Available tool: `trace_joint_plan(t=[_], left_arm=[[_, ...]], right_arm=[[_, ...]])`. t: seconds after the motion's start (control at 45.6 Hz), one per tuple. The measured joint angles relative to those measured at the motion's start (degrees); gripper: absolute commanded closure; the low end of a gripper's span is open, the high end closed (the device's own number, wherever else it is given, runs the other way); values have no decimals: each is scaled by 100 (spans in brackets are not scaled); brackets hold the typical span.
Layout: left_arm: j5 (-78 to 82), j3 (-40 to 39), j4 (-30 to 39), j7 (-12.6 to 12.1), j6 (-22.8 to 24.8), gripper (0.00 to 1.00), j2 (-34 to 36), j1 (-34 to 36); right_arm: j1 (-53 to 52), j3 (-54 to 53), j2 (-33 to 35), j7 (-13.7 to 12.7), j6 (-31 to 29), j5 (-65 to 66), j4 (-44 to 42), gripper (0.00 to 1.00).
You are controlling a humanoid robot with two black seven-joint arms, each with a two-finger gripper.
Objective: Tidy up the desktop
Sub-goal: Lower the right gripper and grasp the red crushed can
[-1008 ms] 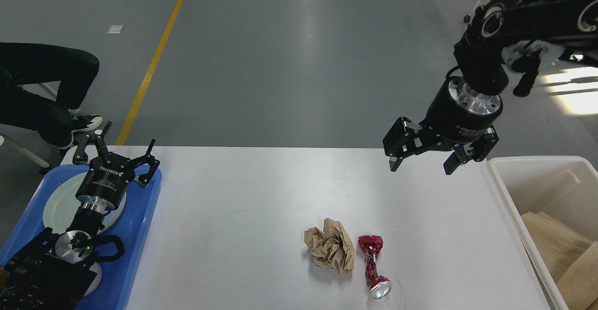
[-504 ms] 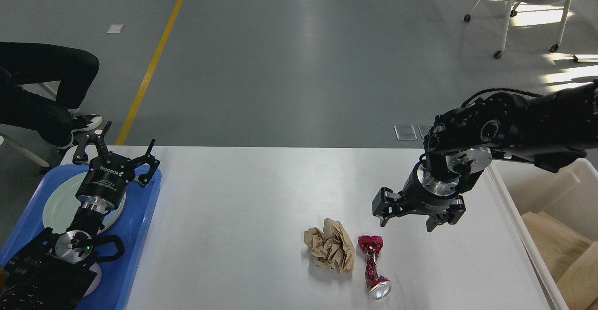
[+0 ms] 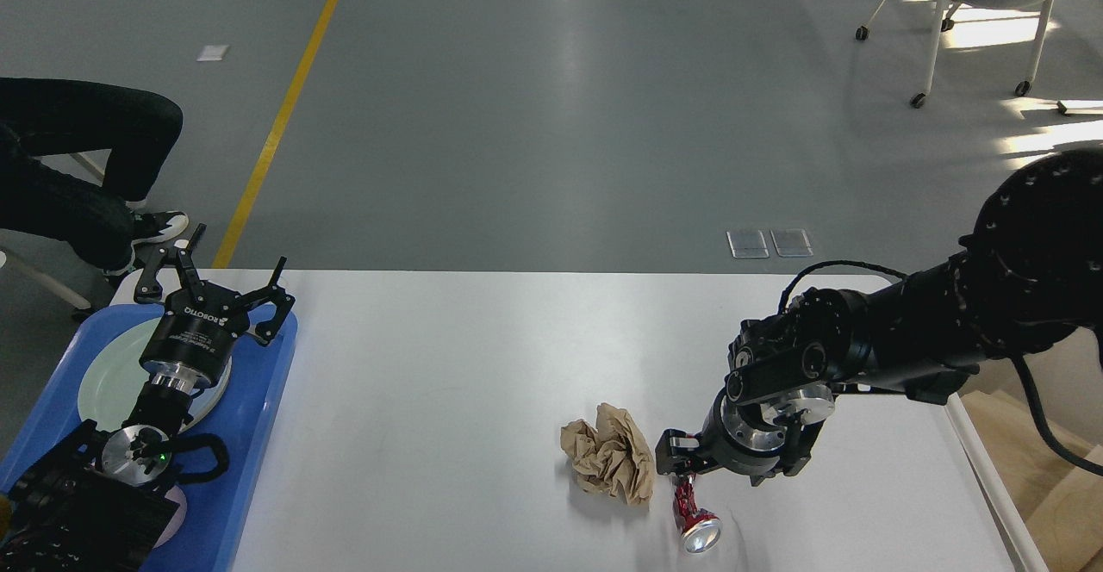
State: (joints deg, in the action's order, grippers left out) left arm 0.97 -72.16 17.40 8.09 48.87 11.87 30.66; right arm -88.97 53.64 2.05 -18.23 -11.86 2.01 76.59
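While the desktop (image 3: 448,400) fills the lower middle of the head view as a broad white slab, a crumpled brown paper ball (image 3: 610,453) and a crushed red can (image 3: 692,516) lie just beside each other near its front edge. The right arm reaches in from the right edge, bent low across the tabletop, its wrist turned downward so that the right gripper (image 3: 681,462) sits directly over the upper end of the can and hides it. One dark finger shows at the paper's side; the other cannot be made out, so whether the jaws are apart or closed on the can cannot be told. At the far left, the left arm rises from the bottom corner over a blue tray (image 3: 258,434) holding a pale plate (image 3: 108,382). The left gripper (image 3: 220,283) points away from the camera with its fingers spread wide, holding nothing.
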Motion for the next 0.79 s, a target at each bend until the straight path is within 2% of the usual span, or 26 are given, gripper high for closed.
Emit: trace_joint_plan(t=[0.548, 0.789], left_arm=[[0, 0, 0, 0, 0, 3, 0, 0], [0, 0, 0, 0, 0, 3, 0, 0]], right_arm=[[353, -78, -127, -6, 95, 300, -187, 34], [690, -230, -289, -6, 131, 301, -536, 34]])
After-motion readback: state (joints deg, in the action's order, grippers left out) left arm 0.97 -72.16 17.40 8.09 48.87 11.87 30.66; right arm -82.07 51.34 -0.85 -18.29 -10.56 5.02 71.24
